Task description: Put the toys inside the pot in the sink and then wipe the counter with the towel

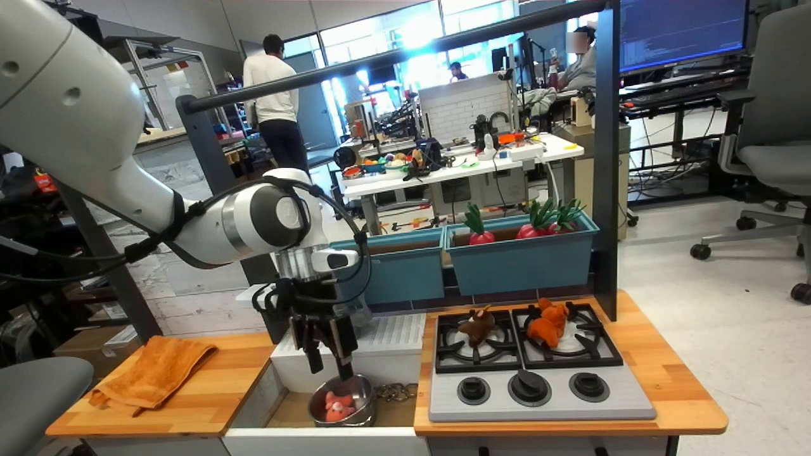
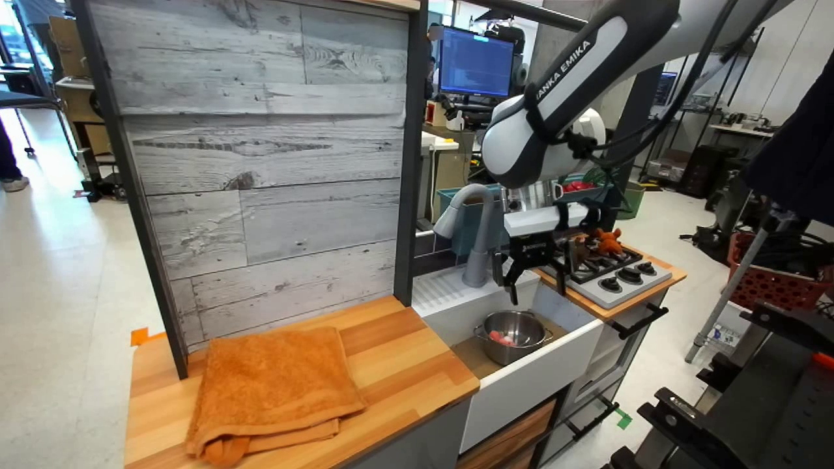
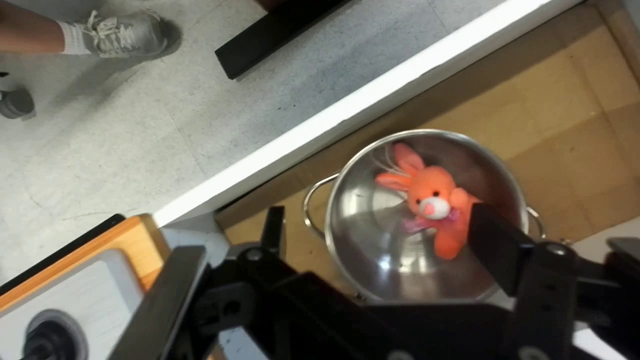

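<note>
A white robot arm (image 1: 142, 196) with rounded joints (image 2: 505, 143) wears black cables (image 1: 166, 234), a silver band (image 1: 235, 229) and dark "EMIKA" lettering (image 2: 563, 70); its black gripper (image 3: 380, 226) shows round screws (image 3: 556, 249).

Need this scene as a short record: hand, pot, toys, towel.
hand: open above the steel pot, holding nothing
steel pot: in the white sink, coral plush bunny inside
stovetop: brown plush toy and orange plush toy, on separate burners
orange towel: folded on the wooden counter beside the white sink
not yet in steel pot: brown plush toy, orange plush toy

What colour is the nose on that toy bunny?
The bunny's nose is pink, clearest in the wrist view.
</note>
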